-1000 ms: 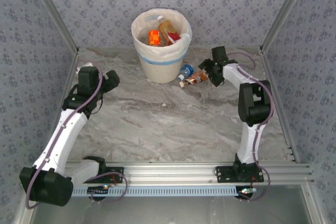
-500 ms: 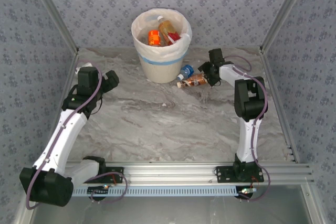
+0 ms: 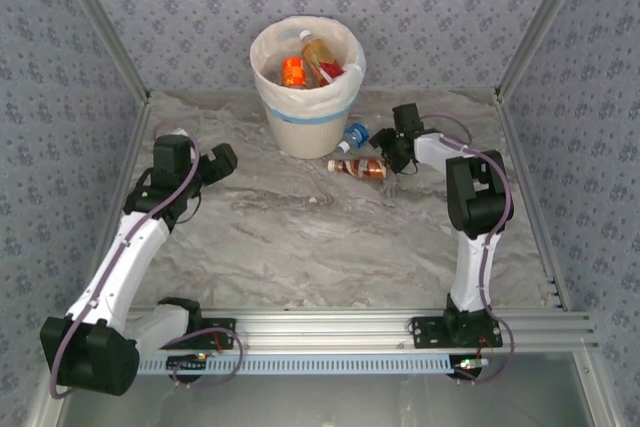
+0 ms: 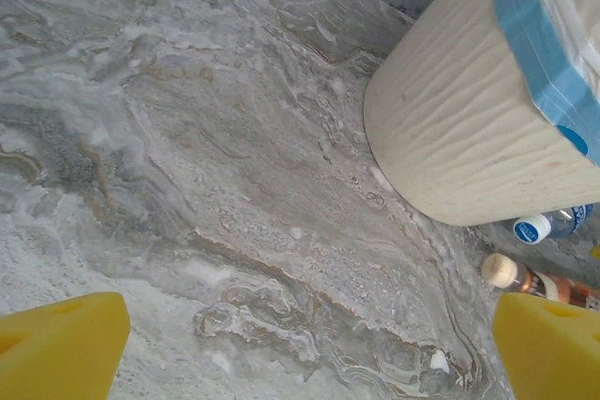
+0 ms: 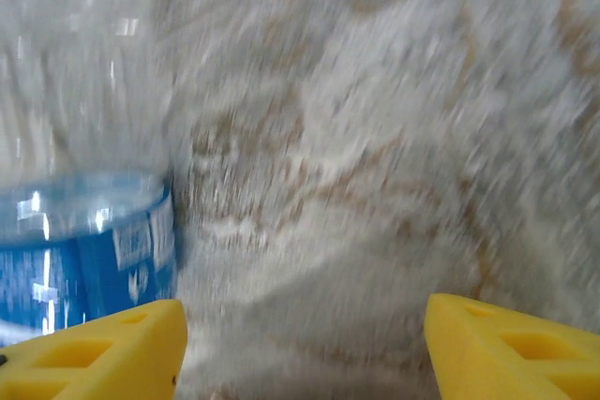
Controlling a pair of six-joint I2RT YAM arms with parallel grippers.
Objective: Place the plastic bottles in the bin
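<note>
Clearly we are at the pick-up step. Our right gripper [image 5: 300, 348] hangs low over the grey marbled table [image 3: 300, 237], yellow fingers apart with bare table between them; a clear plastic bottle with a blue label [image 5: 84, 241] lies just beside one finger; a brown bottle with a white cap [image 3: 360, 168] lies near, both by the round cream-white bin [image 3: 300, 115]; our left gripper [image 4: 305, 348] stands wide, empty. Next, we judge, the right fingers must straddle one bottle before closing.
</note>
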